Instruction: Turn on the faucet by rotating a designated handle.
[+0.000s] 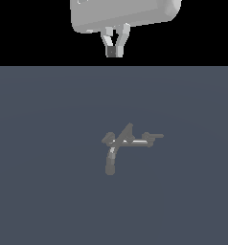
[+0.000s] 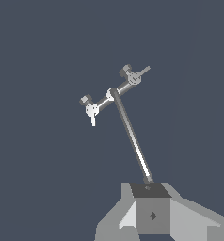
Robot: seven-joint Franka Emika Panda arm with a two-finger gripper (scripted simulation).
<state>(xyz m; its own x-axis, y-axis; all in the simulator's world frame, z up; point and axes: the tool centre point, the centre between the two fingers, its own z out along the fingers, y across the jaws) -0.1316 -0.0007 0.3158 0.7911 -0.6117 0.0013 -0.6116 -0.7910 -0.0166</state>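
The faucet (image 1: 121,143) sits near the middle of the flat blue-grey tabletop (image 1: 39,191), small and dull grey. Its thin shiny crossbar (image 1: 130,141) runs across the exterior view, and the thick curved spout (image 1: 110,160) rises from the crossbar's middle, then slants left and bends down toward the viewer. The handle (image 1: 154,136), a thin straight rod with a small stub, sticks out at the exterior view's right end of the crossbar. The slanted wedge-shaped piece is the upper part of the spout. Nothing else lies on the surface around the faucet, and no object stands between it and the arm.

The end effector (image 1: 114,51) hangs well apart from the faucet, high at the top of the exterior view, on the viewer's side of it and roughly in line with the spout. Its fingertips (image 1: 109,51) meet at a narrow point, pressed together with nothing between them. In the wrist view the faucet (image 2: 115,94) appears whole beyond the fingers (image 2: 151,214), with the handle (image 2: 143,71) pointing away from the crossbar's end.
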